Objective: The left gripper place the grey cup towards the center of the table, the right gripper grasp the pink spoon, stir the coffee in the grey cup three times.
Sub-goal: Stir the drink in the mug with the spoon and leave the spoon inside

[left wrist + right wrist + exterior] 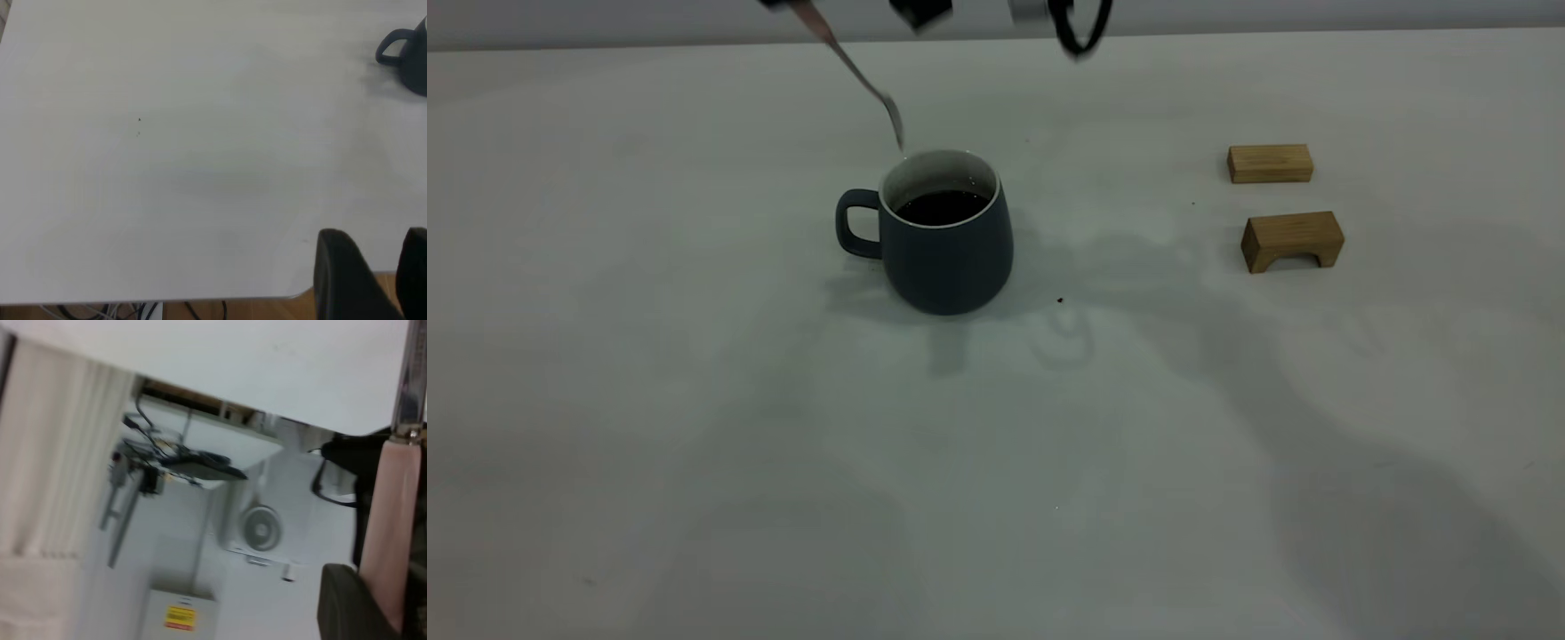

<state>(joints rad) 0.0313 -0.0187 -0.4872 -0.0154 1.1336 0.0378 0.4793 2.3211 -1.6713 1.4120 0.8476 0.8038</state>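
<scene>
- My right pincer point(373, 600) grips the pink spoon point(854, 71) at top of frame, bowl hanging above the grey cup point(943, 236) of coffee point(943, 206).
- My left pincer point(383, 280) hovers parted over the counter point(200, 167), well apart from the cup.

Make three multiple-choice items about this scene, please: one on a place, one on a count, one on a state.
1. Where is the bowl of the pink spoon?
A. In the air just above the rim of the grey cup
B. Lying flat on the table
C. Resting on a wooden block

2. How many wooden blocks are on the table?
A. One
B. Two
C. Four

3. What is the state of the grey cup?
A. Tipped on its side
B. Upright and empty
C. Upright, holding the coffee

Key:
1 A: the spoon hangs slanted from the right gripper, its tip above the cup's far rim.
2 B: a flat block and an arched block stand to the right of the cup.
3 C: the cup stands on its base and dark liquid shows inside.
</scene>
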